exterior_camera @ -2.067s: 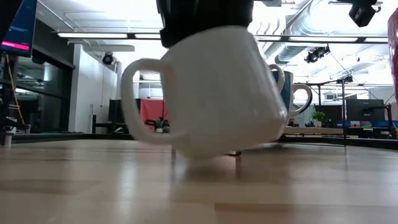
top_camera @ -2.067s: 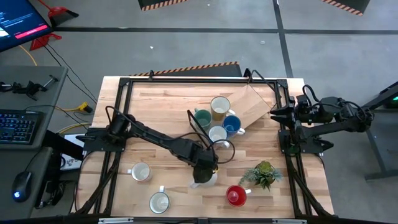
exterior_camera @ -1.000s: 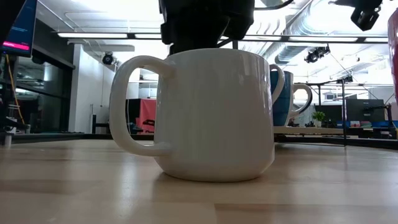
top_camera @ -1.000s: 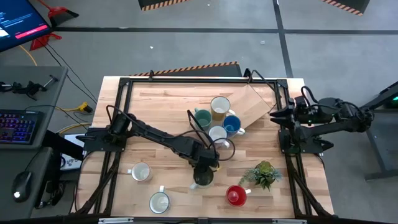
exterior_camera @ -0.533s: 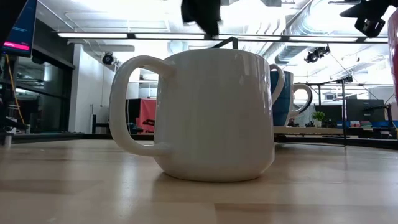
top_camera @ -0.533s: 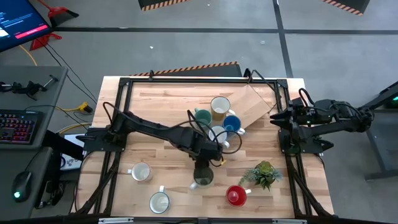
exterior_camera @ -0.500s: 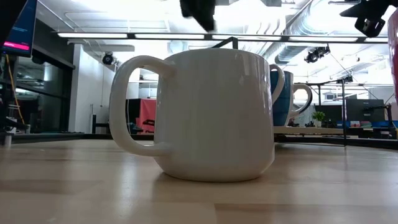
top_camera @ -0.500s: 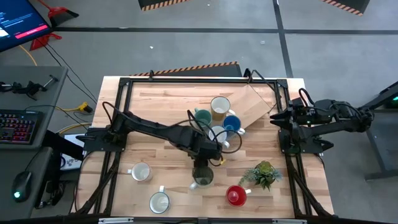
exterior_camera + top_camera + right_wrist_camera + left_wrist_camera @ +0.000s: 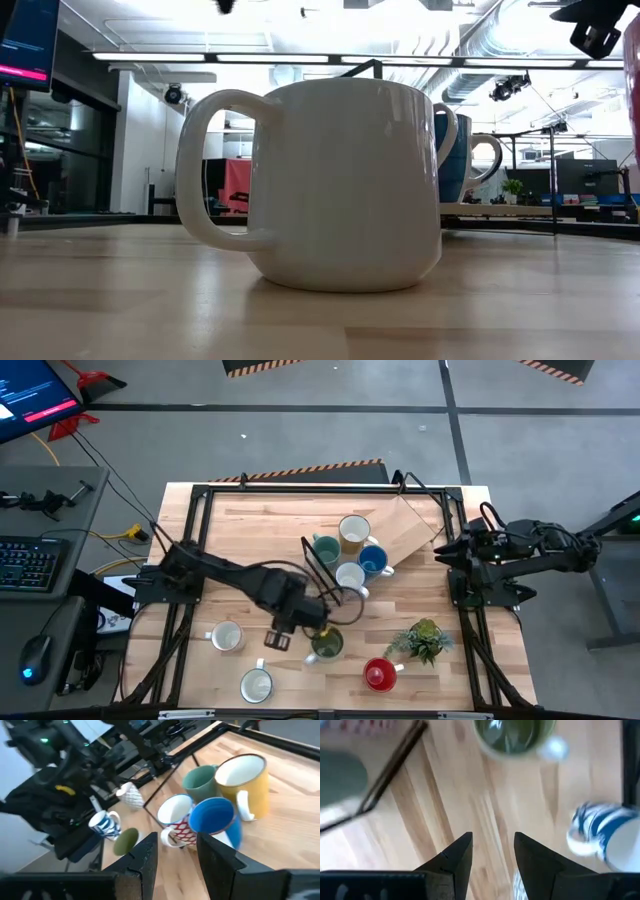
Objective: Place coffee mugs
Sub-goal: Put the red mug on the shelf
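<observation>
Olive-green mug (image 9: 325, 644) now stands released on the worktop (image 9: 260, 530), just right of the left tool (image 9: 281, 630), which has drawn away, fingers parted and empty, so this placement looks done.

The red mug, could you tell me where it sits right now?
In the high view, the red mug stands near the table's front edge, right of centre, beside the plant and right of the olive mug.
</observation>
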Motion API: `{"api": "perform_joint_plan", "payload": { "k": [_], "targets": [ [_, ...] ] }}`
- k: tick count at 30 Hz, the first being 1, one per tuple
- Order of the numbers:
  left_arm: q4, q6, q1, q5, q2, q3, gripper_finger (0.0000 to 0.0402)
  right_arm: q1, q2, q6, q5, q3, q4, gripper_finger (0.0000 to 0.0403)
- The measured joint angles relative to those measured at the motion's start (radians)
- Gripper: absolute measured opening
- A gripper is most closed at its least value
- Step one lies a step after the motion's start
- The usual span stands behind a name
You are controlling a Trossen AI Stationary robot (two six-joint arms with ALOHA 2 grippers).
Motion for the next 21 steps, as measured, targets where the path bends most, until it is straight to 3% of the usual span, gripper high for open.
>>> {"api": "perform_joint_plan", "payload": {
  "k": [8,12,17,21],
  "targets": [
    [0.027,-0.221,-0.046,-0.038,-0.308,-0.439,0.0136,0.0,0.02,-0.002,-0.017,0.0,0.073,0.0124],
    [0.125,-0.363,-0.085,-0.045,-0.478,-0.622,0.0136,0.0,0.047,-0.026,-0.019,0.0,0.182,0.0124],
    [0.355,-0.495,-0.145,-0.138,-0.66,-0.831,0.0136,0.0,0.175,-0.092,-0.089,0.0,0.325,0.0124],
    [0.438,-0.573,-0.168,-0.178,-0.741,-0.956,0.0136,0.0,0.316,-0.117,-0.182,0.0,0.465,0.0124]
  ]
}}
